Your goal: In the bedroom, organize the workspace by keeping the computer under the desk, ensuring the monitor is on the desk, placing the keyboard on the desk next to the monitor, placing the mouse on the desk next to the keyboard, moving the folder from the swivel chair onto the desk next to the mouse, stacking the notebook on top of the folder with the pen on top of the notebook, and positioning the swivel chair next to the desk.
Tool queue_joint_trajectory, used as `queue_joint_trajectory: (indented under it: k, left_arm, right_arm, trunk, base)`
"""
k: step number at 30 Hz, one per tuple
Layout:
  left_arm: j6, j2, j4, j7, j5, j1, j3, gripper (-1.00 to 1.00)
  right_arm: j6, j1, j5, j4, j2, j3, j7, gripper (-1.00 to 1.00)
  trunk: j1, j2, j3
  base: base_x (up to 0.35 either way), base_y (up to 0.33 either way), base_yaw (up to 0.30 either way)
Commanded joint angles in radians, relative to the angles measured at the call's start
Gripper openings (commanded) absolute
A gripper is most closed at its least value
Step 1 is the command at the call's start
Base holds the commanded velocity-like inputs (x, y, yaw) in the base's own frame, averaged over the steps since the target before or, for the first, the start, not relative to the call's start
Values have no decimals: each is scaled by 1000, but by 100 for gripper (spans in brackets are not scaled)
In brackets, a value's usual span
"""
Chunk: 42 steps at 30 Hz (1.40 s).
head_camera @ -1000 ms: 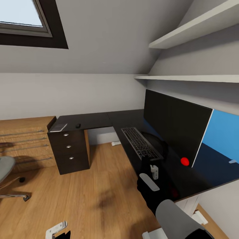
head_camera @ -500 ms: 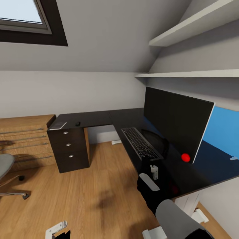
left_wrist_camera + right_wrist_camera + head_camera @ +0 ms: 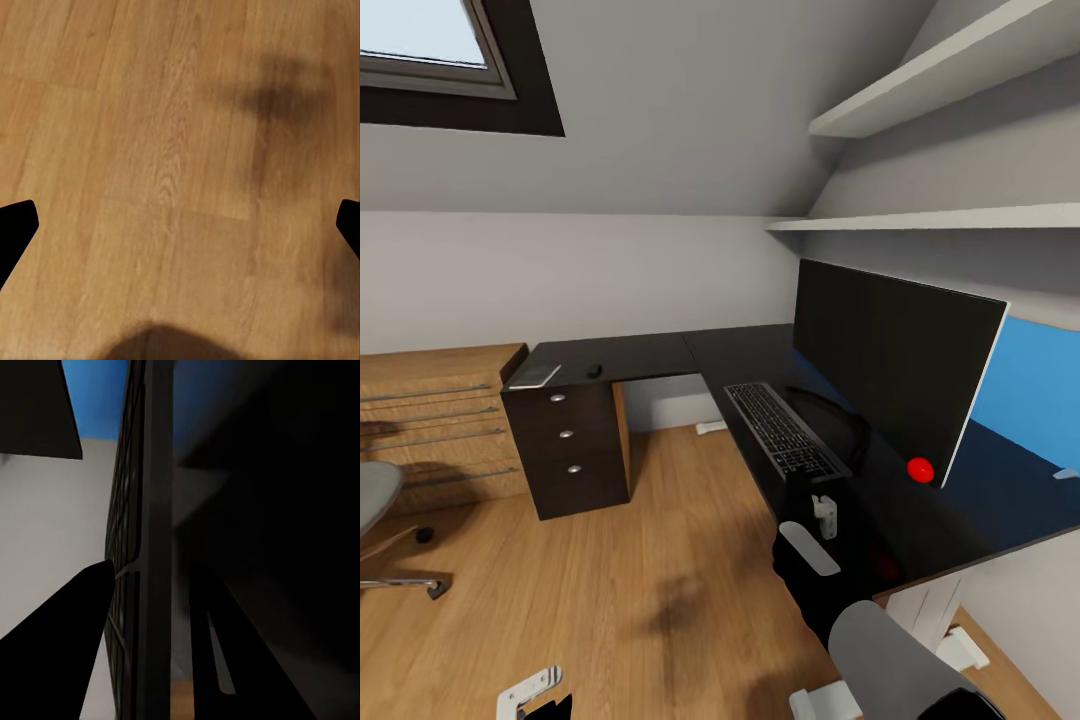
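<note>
Keyboard [image 3: 786,431] — dark-grey, lying lengthwise on the glossy black desk [image 3: 640,357] just in front of the monitor [image 3: 895,375], its near end at the right gripper [image 3: 812,490]; finger spread there cannot be told. Left gripper [image 3: 180,225] — dark fingertips [image 3: 15,225] set wide apart above bare wood floor [image 3: 150,112]. Mouse [image 3: 594,371] and notebook [image 3: 536,377] lie on the desk's far wing over the drawer unit [image 3: 568,450]. Swivel chair [image 3: 380,520] stands well apart, by the light-wood chest [image 3: 430,420].
</note>
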Motion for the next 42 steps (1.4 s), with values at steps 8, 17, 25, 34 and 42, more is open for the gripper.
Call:
queue_joint_trajectory:
  k: [8,17,25,34,42]
  left_arm:
    - [1,2,-1,7,8,0,-1,100]
    - [0,2,-1,7,7,0,-2,100]
    - [1,2,0,7,7,0,-2,100]
    - [1,2,0,7,8,0,-2,100]
    - [2,2,0,8,9,0,-1,100]
  right_arm:
    - [-14,0,-29,2,0,1,6,-100]
    - [-16,0,-29,3,0,1,5,-100]
    - [-16,0,-29,2,0,1,5,-100]
    - [-16,0,-29,2,0,1,5,-100]
    - [-16,-1,-29,2,0,1,5,-100]
  trunk:
    - [0,0,-1]
    - [0,0,-1]
    - [0,0,-1]
    - [0,0,-1]
    - [0,0,-1]
  base:
    - [0,0,0]
    - [10,0,0]
    - [159,0,0]
    - [14,0,0]
    - [0,0,0]
